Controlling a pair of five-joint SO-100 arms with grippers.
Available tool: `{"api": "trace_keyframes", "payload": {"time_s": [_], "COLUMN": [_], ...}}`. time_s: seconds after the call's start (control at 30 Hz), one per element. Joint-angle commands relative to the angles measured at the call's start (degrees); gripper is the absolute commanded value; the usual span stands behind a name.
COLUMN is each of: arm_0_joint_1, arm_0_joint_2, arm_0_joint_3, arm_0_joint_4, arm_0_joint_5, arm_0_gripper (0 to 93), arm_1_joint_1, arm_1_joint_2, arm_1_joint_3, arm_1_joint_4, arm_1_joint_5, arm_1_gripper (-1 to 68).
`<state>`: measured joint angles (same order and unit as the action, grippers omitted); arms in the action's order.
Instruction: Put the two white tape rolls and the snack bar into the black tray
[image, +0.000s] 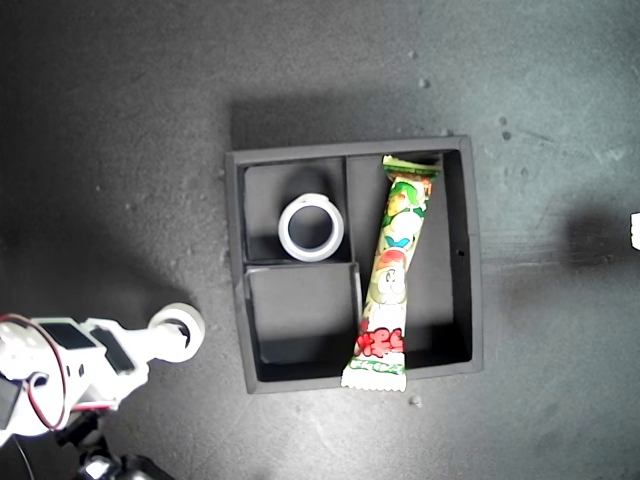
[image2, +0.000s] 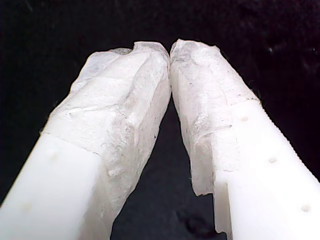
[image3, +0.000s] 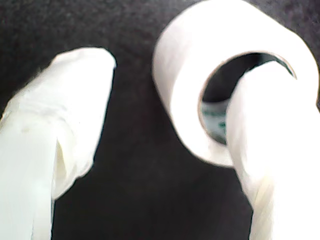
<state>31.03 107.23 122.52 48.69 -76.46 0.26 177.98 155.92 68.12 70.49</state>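
Padded fingers (image2: 150, 125) of my first gripper (image2: 170, 52) meet at the tips, gripping nothing, over dark counter (image2: 280, 40).

On the second wrist view my second gripper (image3: 175, 100) is spread open, one finger (image3: 270, 150) threaded through a white tape roll (image3: 185, 80); the exterior view shows that roll (image: 180, 328) on the counter (image: 120, 120), just beside the black tray (image: 238, 300). Beyond it, the other tape roll (image: 311, 228) lies in a small compartment, and the snack bar (image: 390, 272) lies slanted in the long one, one crimped end over the wall.

Robotics test bench, apparently a lab: a bare dark matte work surface (image: 120, 120) (dust-specked throughout), with a white 3D-printed arm (image: 70, 360) and its red wiring (image: 40, 400) at 8 o'clock.
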Motion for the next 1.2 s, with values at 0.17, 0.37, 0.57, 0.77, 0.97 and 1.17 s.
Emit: {"api": "trace_keyframes", "payload": {"time_s": [0.17,0.37,0.57,0.77,0.97,1.17], "arm_0_joint_1": [0.3,-0.3,-4.3,-7.8,-9.8,-14.0], "arm_0_joint_2": [-2.0,-4.7,-11.0,-7.8,0.6,1.0], "arm_0_joint_3": [-0.4,-0.5,-1.1,-5.6,-18.0,-34.5], "arm_0_joint_4": [-2.5,-2.7,-3.1,5.6,24.8,33.8], "arm_0_joint_5": [0.4,-0.4,-2.0,0.6,4.7,13.1], "arm_0_gripper": [15.8,14.5,4.3,0.0,0.0,0.0], "arm_1_joint_1": [-0.4,0.0,1.8,5.0,6.7,7.0], "arm_1_joint_2": [3.3,9.4,13.9,13.9,13.9,13.9], "arm_1_joint_3": [1.8,5.0,9.1,12.3,18.4,23.0], "arm_1_joint_4": [-0.4,1.4,2.7,2.5,0.0,-0.4], "arm_1_joint_5": [0.7,0.9,0.6,-2.2,-2.5,-0.7], "arm_1_gripper": [-0.6,-0.6,-0.6,-0.6,-0.6,-0.5]}}
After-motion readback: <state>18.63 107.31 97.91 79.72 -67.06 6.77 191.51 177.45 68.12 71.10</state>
